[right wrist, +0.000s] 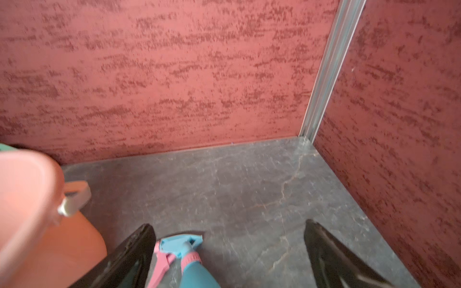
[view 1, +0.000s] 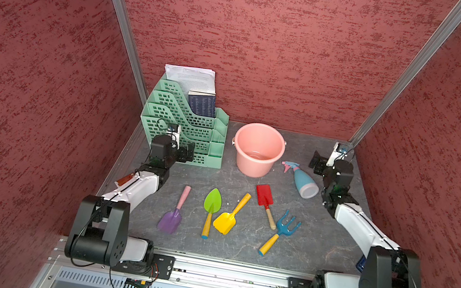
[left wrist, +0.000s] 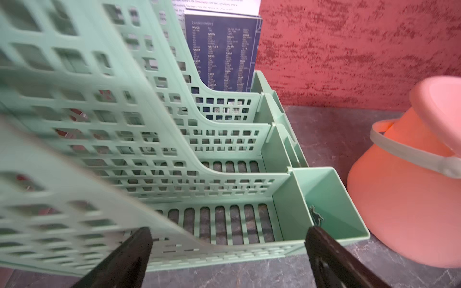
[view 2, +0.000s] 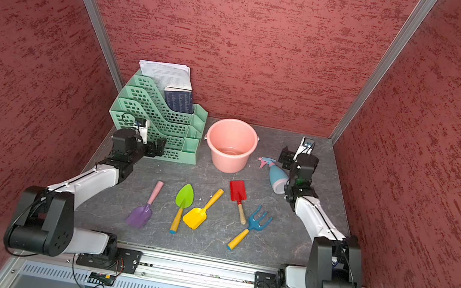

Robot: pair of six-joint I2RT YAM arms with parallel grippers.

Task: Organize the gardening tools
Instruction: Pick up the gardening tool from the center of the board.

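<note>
Five tools lie in a row at mid-table in both top views: purple scoop [view 1: 169, 220], green leaf trowel [view 1: 212, 200], yellow scoop [view 1: 225, 221], red spade [view 1: 263, 196] and blue three-prong fork [view 1: 285, 225]. The light-blue spray bottle [view 1: 303, 182] lies on its side at the right. My left gripper [view 1: 188, 153] is open and empty, its fingers just before the green rack's front edge in the left wrist view [left wrist: 229, 233]. My right gripper [right wrist: 229, 225] is open above the spray bottle's [right wrist: 189, 261] pink-triggered nozzle, touching nothing.
The green slotted file rack [view 1: 188, 125], holding papers and a dark booklet, stands at the back left. A pink bucket [view 1: 257, 149] with nothing in it stands beside it, between the two grippers. Red walls close in the back and both sides of the table.
</note>
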